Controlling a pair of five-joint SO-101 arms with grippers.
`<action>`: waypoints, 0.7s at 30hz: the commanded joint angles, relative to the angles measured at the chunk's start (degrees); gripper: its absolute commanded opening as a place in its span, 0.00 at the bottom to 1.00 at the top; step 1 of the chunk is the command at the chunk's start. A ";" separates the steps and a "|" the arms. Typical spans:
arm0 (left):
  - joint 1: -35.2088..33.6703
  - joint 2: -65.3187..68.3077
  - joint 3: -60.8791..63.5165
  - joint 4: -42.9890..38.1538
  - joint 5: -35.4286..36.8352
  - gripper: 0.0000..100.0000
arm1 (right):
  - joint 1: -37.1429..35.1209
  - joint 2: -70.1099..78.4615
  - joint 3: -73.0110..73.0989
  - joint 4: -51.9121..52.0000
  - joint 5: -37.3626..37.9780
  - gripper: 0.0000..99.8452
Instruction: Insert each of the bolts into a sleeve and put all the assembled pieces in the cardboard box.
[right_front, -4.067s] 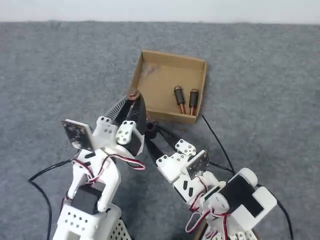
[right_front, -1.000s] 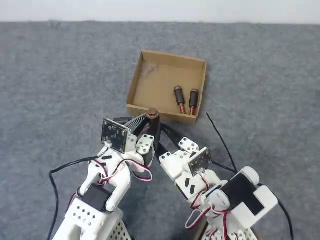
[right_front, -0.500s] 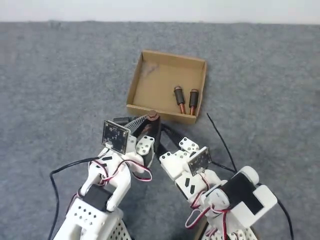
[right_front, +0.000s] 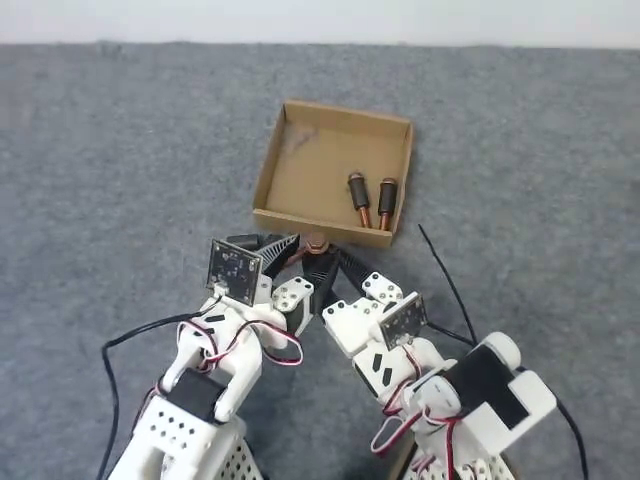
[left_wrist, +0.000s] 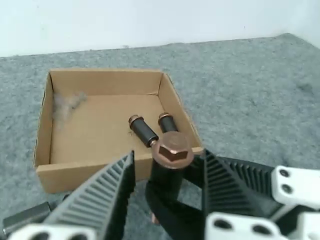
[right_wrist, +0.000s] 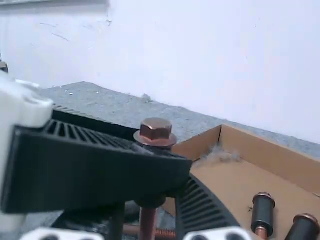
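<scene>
A copper hex-head bolt (right_front: 316, 243) stands upright in a black sleeve (left_wrist: 167, 182), just in front of the cardboard box (right_front: 268, 180). My right gripper (right_front: 325, 264) is shut on the sleeve from below the bolt head (right_wrist: 155, 131). My left gripper (right_front: 297, 250) is open, its ribbed fingers (left_wrist: 107, 192) spread to either side of the bolt head (left_wrist: 172, 148) without touching it. Two assembled pieces (right_front: 359, 200) (right_front: 386, 200) lie side by side in the box's right part. In the left wrist view they lie just beyond the bolt (left_wrist: 142, 131).
The box (left_wrist: 100, 74) is open-topped, with a tuft of lint (left_wrist: 67, 102) in its far-left corner. Grey carpet (right_front: 120, 150) surrounds it. Black cables trail beside both arm bases (right_front: 440, 280).
Earlier the left gripper held the bolt near the box, apart from the sleeve. Now the bolt sits in the sleeve, the left fingers have opened, and the piece has shifted slightly right.
</scene>
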 joint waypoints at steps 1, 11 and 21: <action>0.26 0.70 -3.12 0.62 -0.79 0.20 | 0.75 -1.71 1.05 -0.31 1.41 0.01; 0.53 0.70 -20.53 11.25 -0.79 0.20 | 1.36 -1.71 0.88 -0.31 1.41 0.01; -6.51 0.70 -32.13 21.27 -0.88 0.20 | 2.59 -1.71 1.05 -0.31 1.32 0.01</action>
